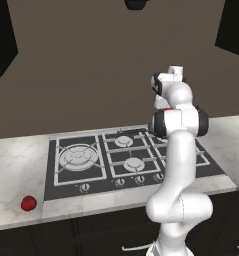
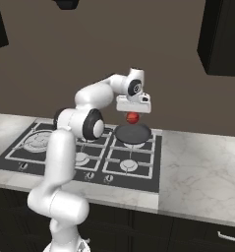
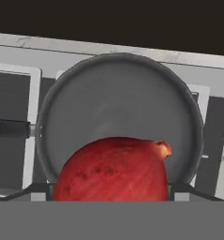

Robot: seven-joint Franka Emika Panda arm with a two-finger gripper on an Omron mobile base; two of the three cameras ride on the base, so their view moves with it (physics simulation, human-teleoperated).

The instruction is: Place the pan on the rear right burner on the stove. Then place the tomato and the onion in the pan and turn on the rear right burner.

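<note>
The dark grey pan point(image 2: 132, 134) rests at the rear right of the black stove point(image 2: 144, 178), covering the rear right burner. In the hand view the pan point(image 3: 118, 101) lies straight below, its black handle point(image 3: 10, 127) pointing left. My gripper point(image 2: 132, 116) hangs just above the pan, shut on the red onion point(image 2: 132, 118). The onion point(image 3: 113, 168) fills the gap between my gripper's point(image 3: 111, 188) two fingertips. The red tomato point(image 1: 28, 203) lies on the marble counter, left of the stove point(image 1: 51, 172) near the front edge.
A large multi-ring burner point(image 1: 78, 156) sits at the stove's left end, and a row of small knobs point(image 1: 121, 182) runs along its front. Marble counter point(image 2: 202, 167) stretches to the right of the stove. Dark cabinets hang above on both sides.
</note>
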